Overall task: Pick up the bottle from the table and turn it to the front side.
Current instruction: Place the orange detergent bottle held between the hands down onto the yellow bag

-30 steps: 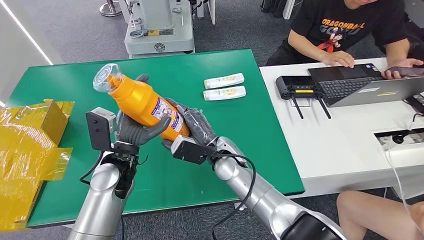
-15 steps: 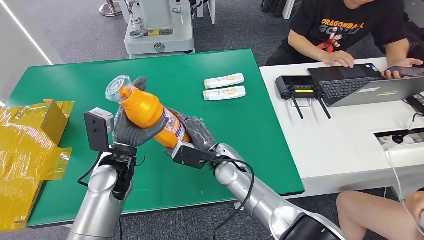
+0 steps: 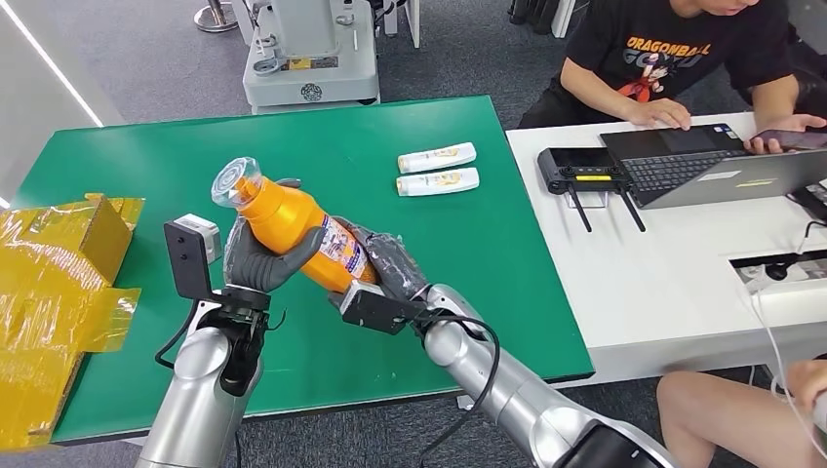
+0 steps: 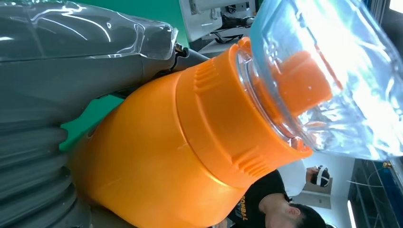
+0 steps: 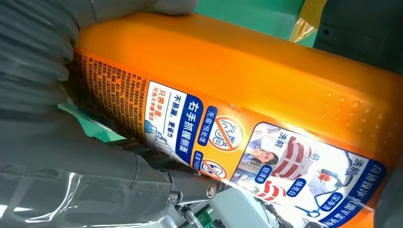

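Both hands hold the orange bottle (image 3: 297, 234) in the air above the green tabletop (image 3: 458, 244), with the bottle tilted so that its clear cap (image 3: 235, 182) points up and away toward the robot's left. The left hand (image 3: 255, 255) grips the upper body just below the neck, its fingers (image 3: 293, 255) wrapped around the bottle from underneath. The right hand (image 3: 390, 263) grips the lower end, its fingers closed over the base and partly covering the printed label (image 3: 343, 249). The left wrist view shows the ribbed orange collar (image 4: 223, 123) and the clear cap over an orange nozzle, pressed close against the grey hand. In the right wrist view the label (image 5: 266, 161) faces the camera, with blue panels, small text and warning symbols. Two small white tubes (image 3: 438, 169) lie side by side farther back on the tabletop, well apart from the bottle. A box covered in yellow tape (image 3: 59, 283) lies at the tabletop's left edge. A person in a black shirt (image 3: 673, 49) sits at the adjoining white tabletop (image 3: 663, 273), one hand on a laptop (image 3: 722, 161), the other holding a phone.
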Robot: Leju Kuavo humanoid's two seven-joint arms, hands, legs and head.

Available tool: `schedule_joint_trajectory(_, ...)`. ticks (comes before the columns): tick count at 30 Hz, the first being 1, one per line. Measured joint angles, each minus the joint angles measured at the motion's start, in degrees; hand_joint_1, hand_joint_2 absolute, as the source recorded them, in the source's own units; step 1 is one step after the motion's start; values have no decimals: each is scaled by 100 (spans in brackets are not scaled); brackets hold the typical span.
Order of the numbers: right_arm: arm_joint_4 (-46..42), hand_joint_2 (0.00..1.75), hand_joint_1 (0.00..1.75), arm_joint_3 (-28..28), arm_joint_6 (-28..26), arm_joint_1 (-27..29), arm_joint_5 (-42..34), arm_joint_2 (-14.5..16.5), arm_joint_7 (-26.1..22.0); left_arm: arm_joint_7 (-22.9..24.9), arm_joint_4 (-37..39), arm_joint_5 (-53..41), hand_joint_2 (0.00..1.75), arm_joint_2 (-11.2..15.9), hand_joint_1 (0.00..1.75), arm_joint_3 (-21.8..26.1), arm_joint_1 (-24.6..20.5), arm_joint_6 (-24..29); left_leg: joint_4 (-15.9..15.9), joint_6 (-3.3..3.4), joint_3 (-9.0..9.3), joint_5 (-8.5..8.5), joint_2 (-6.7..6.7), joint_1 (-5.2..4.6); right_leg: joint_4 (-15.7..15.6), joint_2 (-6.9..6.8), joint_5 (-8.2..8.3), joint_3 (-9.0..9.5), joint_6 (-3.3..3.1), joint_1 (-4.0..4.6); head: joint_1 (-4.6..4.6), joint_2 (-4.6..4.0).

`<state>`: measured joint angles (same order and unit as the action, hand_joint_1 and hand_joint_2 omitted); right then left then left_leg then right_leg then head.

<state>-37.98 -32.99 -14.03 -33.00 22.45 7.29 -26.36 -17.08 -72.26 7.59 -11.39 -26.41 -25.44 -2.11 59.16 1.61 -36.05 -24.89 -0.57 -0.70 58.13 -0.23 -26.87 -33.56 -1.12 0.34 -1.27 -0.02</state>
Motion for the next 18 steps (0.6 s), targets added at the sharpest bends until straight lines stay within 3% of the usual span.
schedule_joint_trajectory(6, -112, 175, 175, 39, -18, 105, 92, -35, 8, 18, 0, 20, 175, -2, 175, 1, 42, 33, 0, 0, 0, 0, 1, 0, 0, 1, 0, 0, 0, 0, 0, 0)
schedule_joint_trajectory(7, -133, 175, 168, 50, -24, 122, 105, -44, 9, 18, 0, 21, 175, -2, 175, 1, 45, 36, 0, 0, 0, 0, 1, 0, 0, 1, 0, 0, 0, 0, 0, 0)
schedule_joint_trajectory(11, -238, 175, 0, 113, -130, 199, 257, -72, 42, 20, 0, 30, 175, -11, 175, -1, 55, 83, 0, 0, 0, 0, 1, -1, 0, 1, 0, 0, 0, 0, -1, 0)
schedule_joint_trajectory(18, -711, 175, 0, 296, -500, 440, 138, -108, 249, 25, -4, 19, 175, 1, 175, 34, 70, 309, 0, 0, -1, 0, -1, -1, 0, -1, 0, 0, 0, 0, 0, 0)
